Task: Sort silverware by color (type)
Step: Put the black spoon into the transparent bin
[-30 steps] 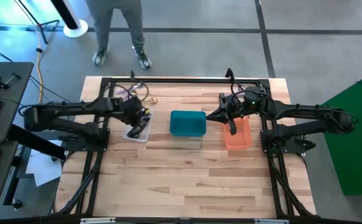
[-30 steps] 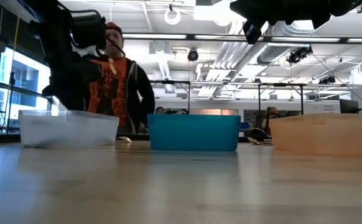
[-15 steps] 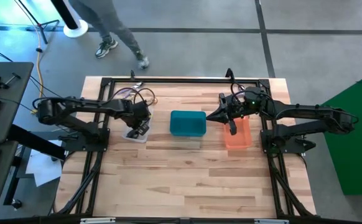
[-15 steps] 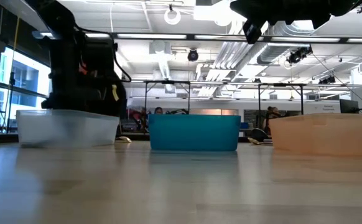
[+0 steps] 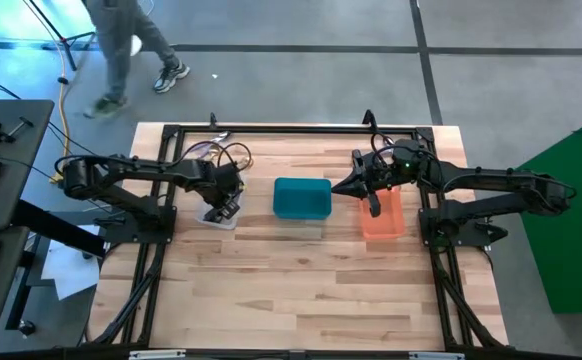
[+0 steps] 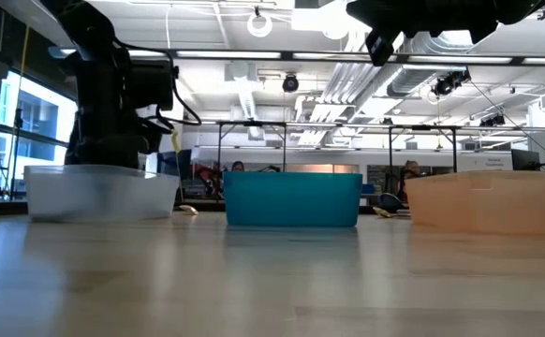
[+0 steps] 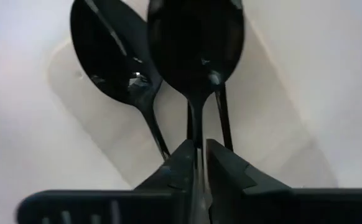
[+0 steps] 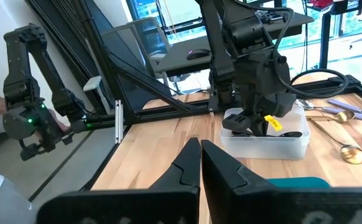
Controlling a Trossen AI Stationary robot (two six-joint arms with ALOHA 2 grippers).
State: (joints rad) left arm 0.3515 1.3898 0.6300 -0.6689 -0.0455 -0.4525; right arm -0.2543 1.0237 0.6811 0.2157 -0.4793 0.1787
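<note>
So the left pincer (image 7: 198, 163) was down inside the clear rectangular plastic bin (image 5: 218, 213), fingers only a sliver apart around the thin handle of a dark black spoon (image 7: 196, 56), whose bowl pointed away from the fingertips. Can't honestly tell if it was gripping that handle or already letting it go. A second dark black spoon (image 7: 109, 59) lay right beside the first, bowls nearly touching, both on the pale bin floor just ahead of the pincer. The right pincer (image 8: 199, 163) was hanging in the air with its fingers pressed together and nothing between them, above the orange rectangular plastic bin (image 5: 382, 217). The teal rectangular plastic bin (image 5: 302, 198) sat between the two pincers on the wooden bench (image 5: 301, 290). From the right wrist view, a gold-toned spoon (image 8: 341, 147) and a few silvery utensils (image 8: 330, 109) lay loose on the bench just past the clear bin, beyond the left pincer. A person (image 5: 121, 45) was walking across the floor beyond the bench.
</note>
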